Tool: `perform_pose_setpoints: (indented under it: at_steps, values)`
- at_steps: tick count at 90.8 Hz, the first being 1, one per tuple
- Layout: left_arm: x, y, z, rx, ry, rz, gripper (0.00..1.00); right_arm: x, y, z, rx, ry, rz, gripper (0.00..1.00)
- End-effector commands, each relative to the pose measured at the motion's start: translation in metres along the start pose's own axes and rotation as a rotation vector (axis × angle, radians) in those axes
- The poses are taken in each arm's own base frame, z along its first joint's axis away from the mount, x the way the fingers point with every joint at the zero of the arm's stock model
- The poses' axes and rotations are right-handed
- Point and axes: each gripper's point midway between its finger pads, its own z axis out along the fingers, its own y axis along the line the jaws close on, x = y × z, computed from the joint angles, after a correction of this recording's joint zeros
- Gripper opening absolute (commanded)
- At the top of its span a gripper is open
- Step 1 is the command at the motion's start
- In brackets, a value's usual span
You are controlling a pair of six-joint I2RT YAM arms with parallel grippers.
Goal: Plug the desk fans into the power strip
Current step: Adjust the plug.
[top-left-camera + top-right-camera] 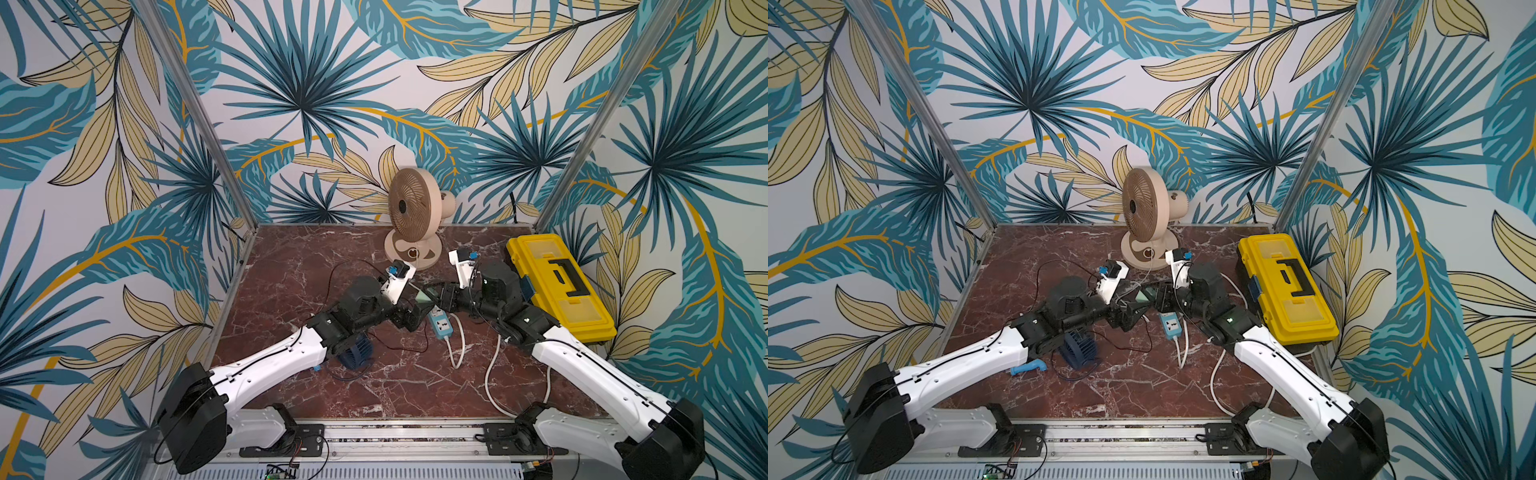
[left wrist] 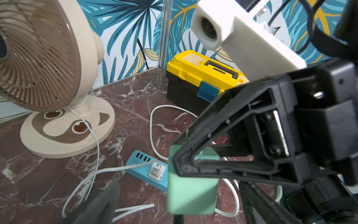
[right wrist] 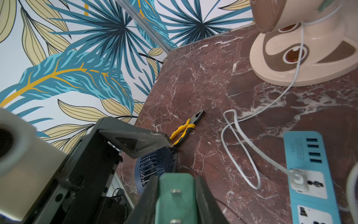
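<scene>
Presently the right gripper (image 3: 176, 179) is clamped on the pale-green plug adapter (image 2: 190, 191), a dark finger (image 3: 149, 197) pressed to each side and two metal prongs showing in the right wrist view. The left gripper (image 1: 415, 311) faces it from the opposite side with its jaws standing apart. One of its fingers (image 3: 135, 140) hangs clear of the adapter, not touching it. Both grippers meet above the middle of the red marble table (image 1: 291, 291). Just below them the power strip (image 1: 439, 327) lies flat on the tabletop, socket face up (USB ports at the end nearer the fan, per the wrist views), apart from the held adapter. A small white plug (image 2: 155, 171) sits on its face, and a thin white cord (image 2: 97, 149) runs from that plug to the beige desk fan (image 1: 409, 208), which stands upright at the table's back edge. The strip's thick white cord (image 1: 457, 353) loops toward the front of the table. A small dark-blue fan (image 1: 355, 353) lies beside the left forearm. A yellow toolbox (image 1: 557, 286) sits closed along the right edge. Yellow-handled pliers (image 3: 186, 127) lie on the marble beyond the blue fan, seen in the right wrist view only.
</scene>
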Motion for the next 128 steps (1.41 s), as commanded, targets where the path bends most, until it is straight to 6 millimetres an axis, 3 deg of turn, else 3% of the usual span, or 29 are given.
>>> perform_pose_setpoints:
  at_steps: [1, 8, 17, 36, 59, 65, 76, 89, 103, 113, 128]
  values:
    - [-0.027, 0.004, -0.018, 0.002, -0.058, -0.073, 1.0, -0.001, -0.011, -0.017, 0.078, -0.043, -0.089, 0.0]
    - [-0.033, 0.017, -0.027, 0.025, -0.065, -0.15, 1.0, -0.004, -0.013, -0.025, 0.096, -0.077, -0.133, 0.0]
    - [-0.042, 0.018, -0.037, 0.127, -0.075, -0.201, 1.0, 0.001, -0.016, -0.03, 0.111, -0.026, -0.148, 0.0]
    - [-0.042, 0.001, -0.039, 0.32, 0.03, -0.167, 0.99, 0.027, 0.002, -0.03, 0.024, 0.194, -0.152, 0.0]
    - [-0.028, -0.009, -0.03, 0.575, 0.122, -0.23, 0.73, 0.047, 0.032, -0.036, -0.14, 0.368, -0.113, 0.0]
    - [-0.022, -0.01, -0.028, 0.616, 0.143, -0.245, 0.7, 0.046, 0.036, -0.036, -0.168, 0.378, -0.108, 0.0]
    - [-0.011, -0.014, -0.026, 0.655, 0.172, -0.258, 0.72, 0.042, 0.047, -0.035, -0.241, 0.386, -0.103, 0.0]
    - [0.0, -0.033, -0.022, 0.728, 0.217, -0.241, 0.74, 0.036, 0.054, -0.027, -0.301, 0.396, -0.087, 0.0]
    - [0.01, -0.046, -0.019, 0.774, 0.253, -0.234, 0.59, 0.032, 0.055, -0.02, -0.321, 0.408, -0.076, 0.0]
    - [0.012, -0.048, -0.021, 0.792, 0.252, -0.233, 0.54, 0.029, 0.053, -0.017, -0.329, 0.403, -0.067, 0.0]
    - [0.011, -0.052, -0.026, 0.813, 0.243, -0.227, 0.59, 0.027, 0.049, -0.016, -0.34, 0.398, -0.052, 0.0]
